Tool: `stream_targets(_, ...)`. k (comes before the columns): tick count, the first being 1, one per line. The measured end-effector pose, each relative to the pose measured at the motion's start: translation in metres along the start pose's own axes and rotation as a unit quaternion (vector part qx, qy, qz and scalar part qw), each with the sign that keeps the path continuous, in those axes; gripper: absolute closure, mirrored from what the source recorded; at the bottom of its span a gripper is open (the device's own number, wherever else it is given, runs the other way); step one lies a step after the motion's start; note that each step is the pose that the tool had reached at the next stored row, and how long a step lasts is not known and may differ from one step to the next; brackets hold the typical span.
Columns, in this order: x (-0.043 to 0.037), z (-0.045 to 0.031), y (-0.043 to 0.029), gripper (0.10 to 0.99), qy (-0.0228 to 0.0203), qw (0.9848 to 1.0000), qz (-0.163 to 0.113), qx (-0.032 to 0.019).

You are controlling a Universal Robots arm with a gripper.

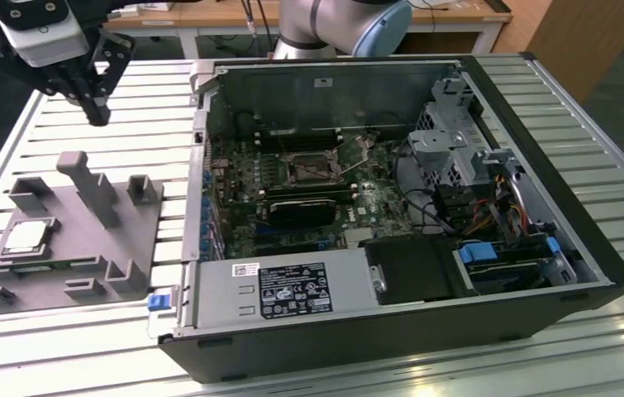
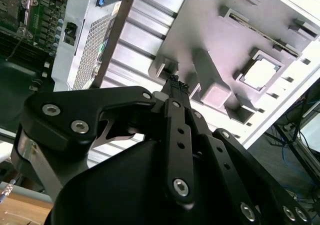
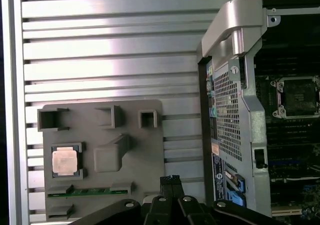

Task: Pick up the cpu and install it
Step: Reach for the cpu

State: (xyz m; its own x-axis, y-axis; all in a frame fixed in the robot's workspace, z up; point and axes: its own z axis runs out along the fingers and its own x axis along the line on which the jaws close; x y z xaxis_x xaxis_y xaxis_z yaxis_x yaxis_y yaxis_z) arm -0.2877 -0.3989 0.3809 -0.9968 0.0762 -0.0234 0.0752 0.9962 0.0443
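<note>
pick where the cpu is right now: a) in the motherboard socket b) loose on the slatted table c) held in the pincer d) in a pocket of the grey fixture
d: the cpu lies flat in a square pocket of the grey fixture, and the pincer hangs apart from it, shut and empty.

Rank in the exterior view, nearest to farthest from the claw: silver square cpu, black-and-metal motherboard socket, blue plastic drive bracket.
From the claw:
1. silver square cpu, on grey plastic fixture, exterior view's left.
2. black-and-metal motherboard socket, mid-case.
3. blue plastic drive bracket, exterior view's right.
</note>
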Motion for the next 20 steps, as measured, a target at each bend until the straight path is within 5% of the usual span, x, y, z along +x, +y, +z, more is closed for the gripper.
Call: stream_targets(20, 0.0271, 0.0018, -0.0021, 0.980, 0.0000, 1.0000, 0.000, 0.0000)
